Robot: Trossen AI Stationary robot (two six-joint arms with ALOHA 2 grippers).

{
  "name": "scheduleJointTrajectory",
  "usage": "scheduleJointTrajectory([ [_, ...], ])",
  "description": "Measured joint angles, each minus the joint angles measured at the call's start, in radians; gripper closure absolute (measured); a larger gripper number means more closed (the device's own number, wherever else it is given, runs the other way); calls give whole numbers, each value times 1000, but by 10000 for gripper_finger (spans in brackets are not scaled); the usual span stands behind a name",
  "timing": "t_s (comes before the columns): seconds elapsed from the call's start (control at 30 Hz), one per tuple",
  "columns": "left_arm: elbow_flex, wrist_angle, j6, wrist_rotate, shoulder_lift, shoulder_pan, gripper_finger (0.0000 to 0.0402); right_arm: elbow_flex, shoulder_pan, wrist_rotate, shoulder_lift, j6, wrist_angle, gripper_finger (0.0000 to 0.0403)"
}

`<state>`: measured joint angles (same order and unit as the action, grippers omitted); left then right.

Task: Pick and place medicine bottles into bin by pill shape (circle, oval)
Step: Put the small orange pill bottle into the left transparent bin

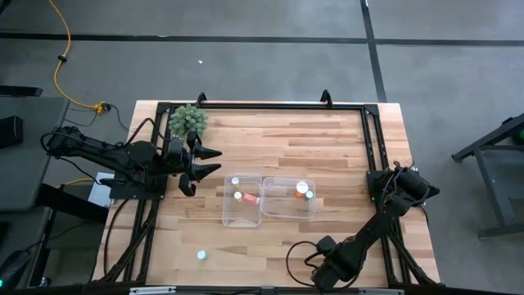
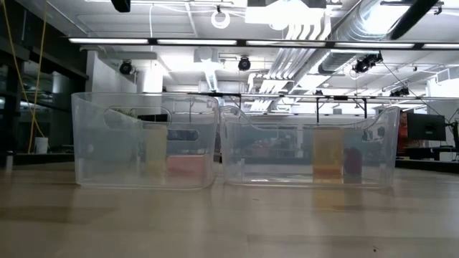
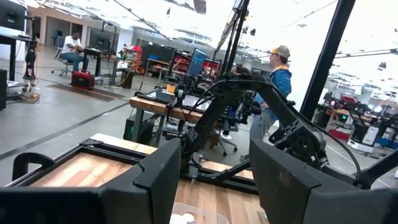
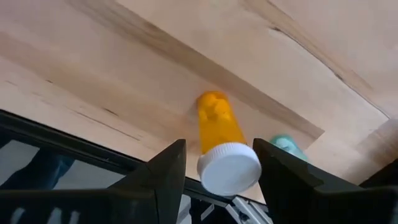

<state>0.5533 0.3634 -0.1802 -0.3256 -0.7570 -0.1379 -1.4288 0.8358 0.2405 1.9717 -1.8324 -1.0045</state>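
My right gripper is open at the table's near edge, under my right arm. Its fingers stand on either side of the white cap of an orange medicine bottle. The bottle's base is down toward the wood, and my arm hides it in the high view. My left gripper is open and empty above the table's left side, pointing level out above two clear bins. The left bin and the right bin each hold a few bottles. One bottle stands loose near the front left. My right gripper: the bottle's white cap reaches to the edge of one finger. A gap shows on the other side. I cannot tell whether that finger touches the cap.
A fuzzy green plant ball sits at the far left corner. A black frame runs along the table's edges. Bare wood lies between the bins and the near edge. A pale green cap shows beyond the orange bottle. People are in the room behind.
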Motion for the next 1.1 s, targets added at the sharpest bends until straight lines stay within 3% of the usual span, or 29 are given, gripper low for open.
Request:
scheduleJointTrajectory([
  [0.4, 0, 0, 0, -2, 0, 0, 222, 0, -7, -8, 0, 0, -16, 229],
  [0.8, 0, 0, 0, -3, 0, 0, 222, -3, -7, -18, -61, 50, -30, 305],
  [0.97, 0, 0, 0, -3, 0, 0, 222, -3, -12, -136, -166, 142, -70, 305],
  [1.1, 0, 0, 0, -2, 0, 0, 222, -3, -61, -341, -288, 334, -35, 303],
])
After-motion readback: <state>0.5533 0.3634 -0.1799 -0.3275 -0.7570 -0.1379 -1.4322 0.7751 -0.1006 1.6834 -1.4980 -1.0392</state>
